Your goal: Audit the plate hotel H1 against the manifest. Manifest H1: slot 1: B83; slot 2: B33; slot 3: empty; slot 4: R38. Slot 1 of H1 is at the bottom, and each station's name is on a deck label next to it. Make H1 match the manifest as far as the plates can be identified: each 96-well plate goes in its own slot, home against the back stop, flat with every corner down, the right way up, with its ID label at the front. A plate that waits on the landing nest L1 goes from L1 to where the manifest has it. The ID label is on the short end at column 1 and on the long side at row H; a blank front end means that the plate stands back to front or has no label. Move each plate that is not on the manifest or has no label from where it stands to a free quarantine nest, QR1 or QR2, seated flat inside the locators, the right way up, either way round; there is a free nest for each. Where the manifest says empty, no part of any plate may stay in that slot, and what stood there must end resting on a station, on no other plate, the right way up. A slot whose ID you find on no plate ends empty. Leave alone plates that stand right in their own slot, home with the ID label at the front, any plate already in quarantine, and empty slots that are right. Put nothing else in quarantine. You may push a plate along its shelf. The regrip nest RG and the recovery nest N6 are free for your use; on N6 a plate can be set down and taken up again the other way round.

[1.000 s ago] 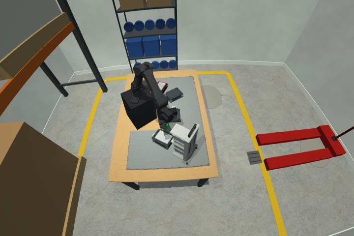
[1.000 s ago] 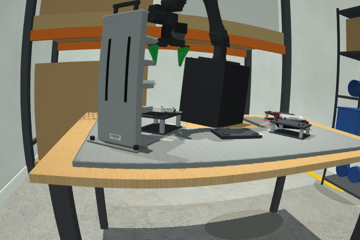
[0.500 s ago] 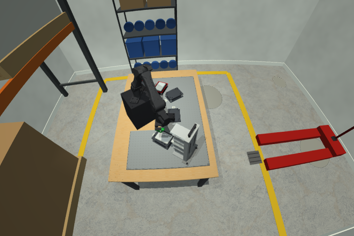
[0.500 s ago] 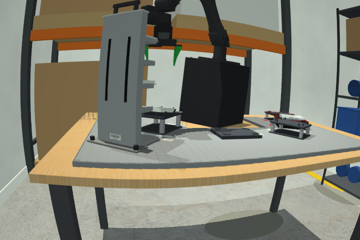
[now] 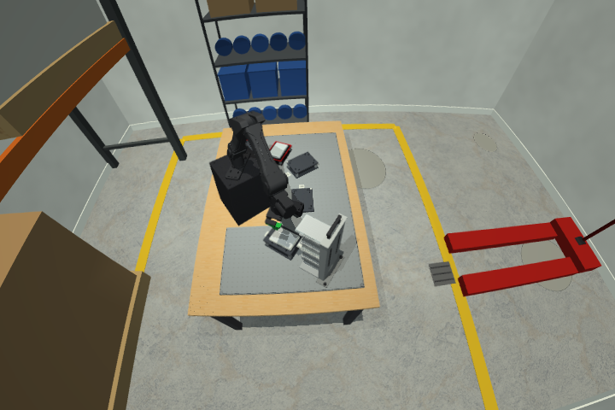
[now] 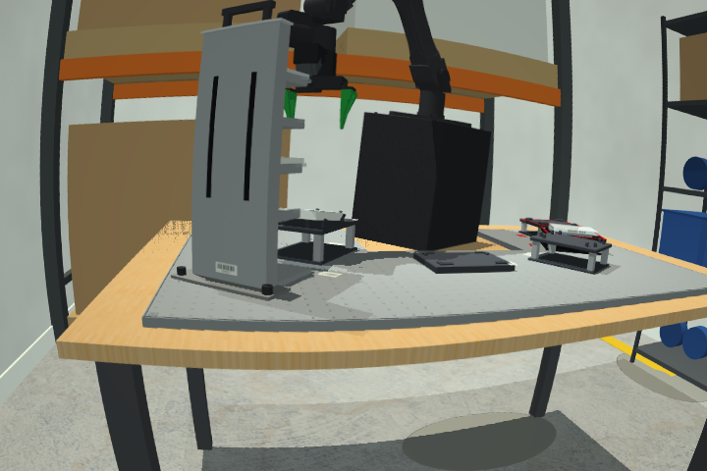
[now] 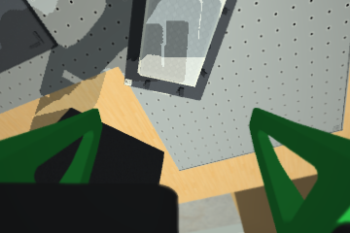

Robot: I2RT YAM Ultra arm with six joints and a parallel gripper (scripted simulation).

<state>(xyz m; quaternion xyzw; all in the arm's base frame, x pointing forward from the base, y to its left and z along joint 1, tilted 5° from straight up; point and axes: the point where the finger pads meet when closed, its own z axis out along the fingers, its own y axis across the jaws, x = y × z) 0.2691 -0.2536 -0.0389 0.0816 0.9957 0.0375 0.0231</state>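
The gripper (image 6: 320, 108) hangs high beside the grey plate tower (image 6: 238, 149), green fingers spread wide, holding nothing. The wrist and top views show the top of the white plate (image 7: 170, 46) on its dark stand (image 6: 315, 225). The side view alone shows a barcode sticker (image 6: 226, 268) on the tower; it is too small to read.

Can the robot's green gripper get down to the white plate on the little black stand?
Probably yes. The green gripper is open and holds nothing, high above the white plate, beside the grey tower; nothing shows between them.
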